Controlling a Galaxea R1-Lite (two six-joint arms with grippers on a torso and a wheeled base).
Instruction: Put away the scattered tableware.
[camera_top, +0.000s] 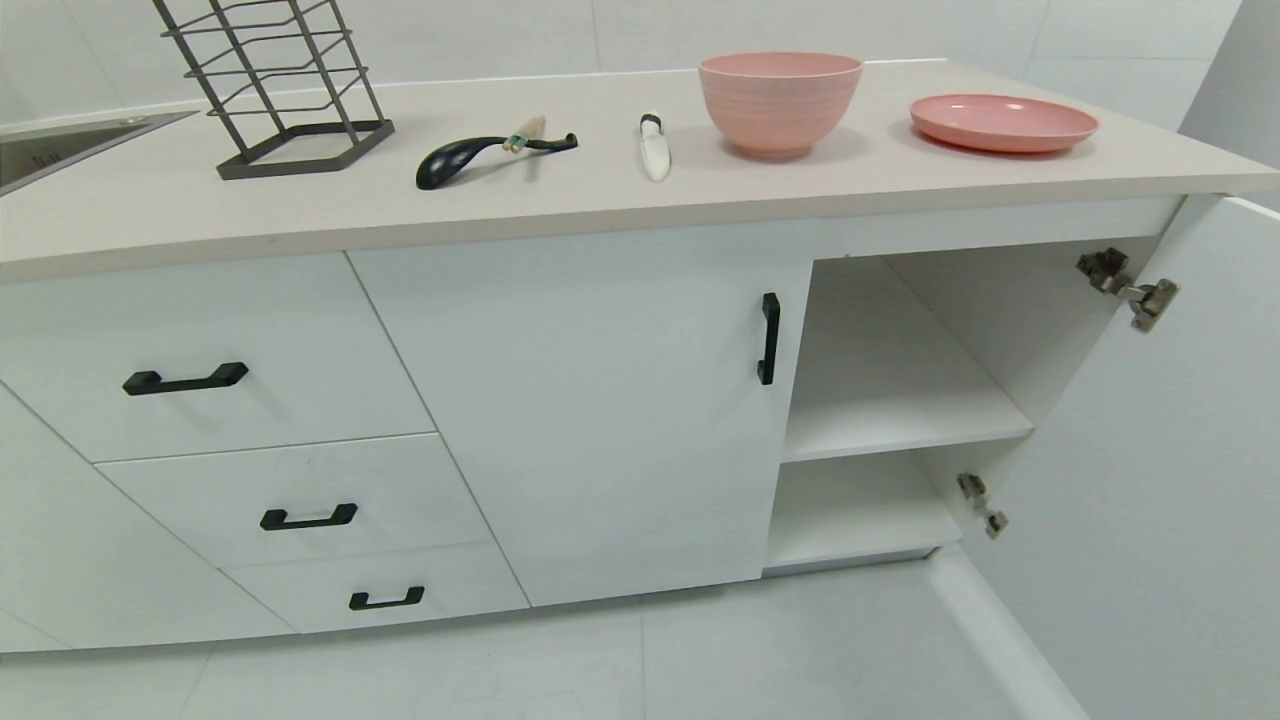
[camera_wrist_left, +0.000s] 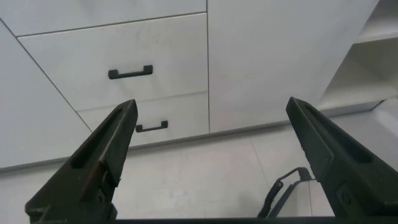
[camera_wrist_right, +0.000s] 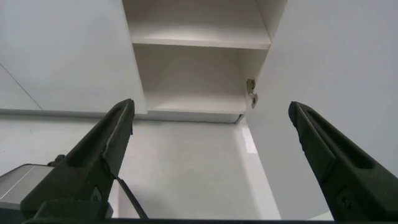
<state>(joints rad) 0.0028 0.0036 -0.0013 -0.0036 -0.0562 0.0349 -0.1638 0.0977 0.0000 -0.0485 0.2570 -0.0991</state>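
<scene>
1. Head view, on top: a counter (camera_top: 600, 205) carries the tableware.
   - A wire rack (camera_top: 290, 90) stands near its back left corner, beside a sink (camera_top: 60, 148) set in at the left edge.
   - Toward the middle lies a black spoon (camera_top: 450, 160) with a small wooden-handled tool (camera_top: 525, 132) across its handle.
   - Just right of them lies a white utensil (camera_top: 655, 150), knife-like.
   - A pink bowl (camera_top: 780, 100) stands upright right of it.
   - A pink plate (camera_top: 1003, 122) lies flat near the right edge, apart from the bowl.

2. Head view, below the counter:
   - Three drawers (camera_top: 300, 480) are stacked at the left, all shut, each with a black handle.
   - In the middle is a shut door (camera_top: 600, 420) with an upright black handle (camera_top: 768, 338).
   - At the right a compartment (camera_top: 960, 310) stands open, and a shelf (camera_top: 900, 415) splits it into an upper and a lower part.
   - Its open door (camera_top: 1150, 520) swings out to the right on two hinges (camera_top: 1130, 285).

3. Left wrist view: the left gripper (camera_wrist_left: 211, 102) hangs low over the floor (camera_wrist_left: 205, 174), facing the two lower drawers. The shut door stands beside them. Its fingers (camera_wrist_left: 106, 155) are spread wide with nothing between them.

4. Right wrist view: the right gripper (camera_wrist_right: 210, 104) is low over the floor and faces the open compartment, with the shelf above. The lower hinge and the open door are to one side. Its fingers (camera_wrist_right: 99, 162) are likewise spread wide and hold nothing.
</scene>
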